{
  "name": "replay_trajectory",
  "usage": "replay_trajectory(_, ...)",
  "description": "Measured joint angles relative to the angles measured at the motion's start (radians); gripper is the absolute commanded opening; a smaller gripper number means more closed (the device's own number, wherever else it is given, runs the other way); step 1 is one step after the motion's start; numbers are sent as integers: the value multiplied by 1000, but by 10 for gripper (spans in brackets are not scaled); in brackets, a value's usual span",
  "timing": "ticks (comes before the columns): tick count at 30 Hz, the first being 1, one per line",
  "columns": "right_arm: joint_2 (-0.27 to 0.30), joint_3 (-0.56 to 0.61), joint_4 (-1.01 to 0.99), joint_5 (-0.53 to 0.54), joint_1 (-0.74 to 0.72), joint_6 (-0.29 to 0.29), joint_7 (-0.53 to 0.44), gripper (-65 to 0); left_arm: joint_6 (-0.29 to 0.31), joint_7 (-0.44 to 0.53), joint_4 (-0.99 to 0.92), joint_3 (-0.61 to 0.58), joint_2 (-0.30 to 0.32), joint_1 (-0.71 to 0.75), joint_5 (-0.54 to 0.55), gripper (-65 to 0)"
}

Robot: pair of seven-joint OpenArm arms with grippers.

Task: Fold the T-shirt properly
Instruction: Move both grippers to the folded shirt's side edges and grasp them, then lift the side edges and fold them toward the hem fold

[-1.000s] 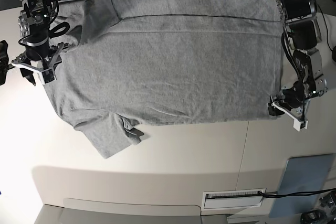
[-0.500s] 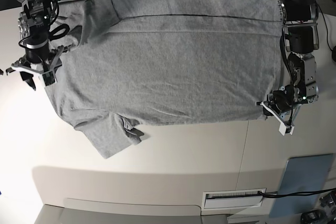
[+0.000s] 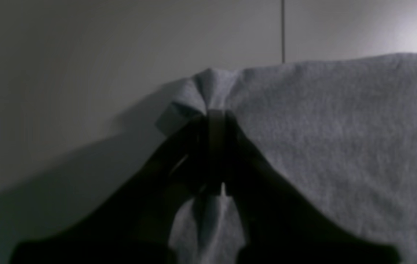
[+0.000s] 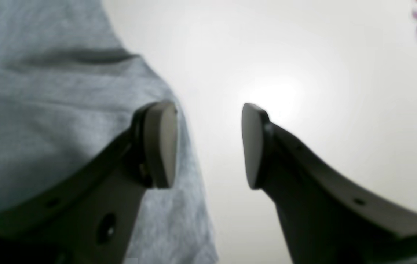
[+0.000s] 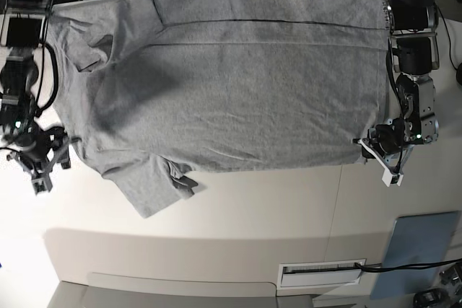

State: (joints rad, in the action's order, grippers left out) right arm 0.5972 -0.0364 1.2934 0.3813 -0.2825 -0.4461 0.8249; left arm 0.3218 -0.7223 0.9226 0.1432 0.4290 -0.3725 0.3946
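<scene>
While T-shirt (image 5: 231,77) lies flat on table (image 5: 253,207), left hand (image 3: 215,117) clenched on hem corner. Right hand (image 4: 208,145) released, still moving above shoulder edge of T-shirt; clamp it before lifting. Lift both level to keep fold straight.

You have the T-shirt (image 5: 238,84) spread flat and plain side up across the far half of the counter (image 5: 238,214), its top edge along the far edge. It is heather grey, lightly creased, with one long fold line running across near the far edge. A short sleeve (image 5: 148,185) sticks out toward the near left. The hem corner (image 3: 201,91) at the right is bunched and pinched up.
</scene>
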Motion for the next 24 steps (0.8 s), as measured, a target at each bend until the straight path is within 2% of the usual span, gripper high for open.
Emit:
replay_trajectory(3, -27, -4, -187, 4, -148, -97, 71, -368, 4, 2, 0, 0, 0, 0, -4, -650)
replay_trajectory(4, -43, -5, -243, 2, -195, -132, 85, -368, 39, 6, 0, 0, 0, 0, -5, -650)
replay_trajectory(5, -59, -3, -298, 8, -237, -152, 85, -368, 34, 5, 0, 1, 0, 0, -7, -650)
replay_trajectory(7, -90, 22, -404, 8, -308, -161, 61, -368, 34, 6, 0, 1, -5, 0, -7, -650)
replay_trajectory(9, -114, 76, -497, -68, -361, -166, 31, -368, 34, 7, 0, 1, -6, 0, -7, -650)
replay_trajectory(13, -150, 209, -636, -203, -439, -156, -39, -368, 34, 9, 0, 1, -8, 0, -8, -650)
replay_trajectory(15, -169, 272, -674, -214, -464, -103, -87, -368, 34, 10, 0, 1, -8, 0, -8, -650)
replay_trajectory(19, -193, 379, -701, -222, -489, -97, -92, -368, 34, 9, 0, 1, -8, 0, -8, -650)
replay_trajectory(22, -199, 442, -717, -220, -482, -50, -81, -368, 34, 9, 0, 1, -8, 0, -8, -650)
replay_trajectory(24, -197, 457, -732, -216, -480, -48, -90, -368, 34, 9, 0, 1, -8, 0, -8, -650)
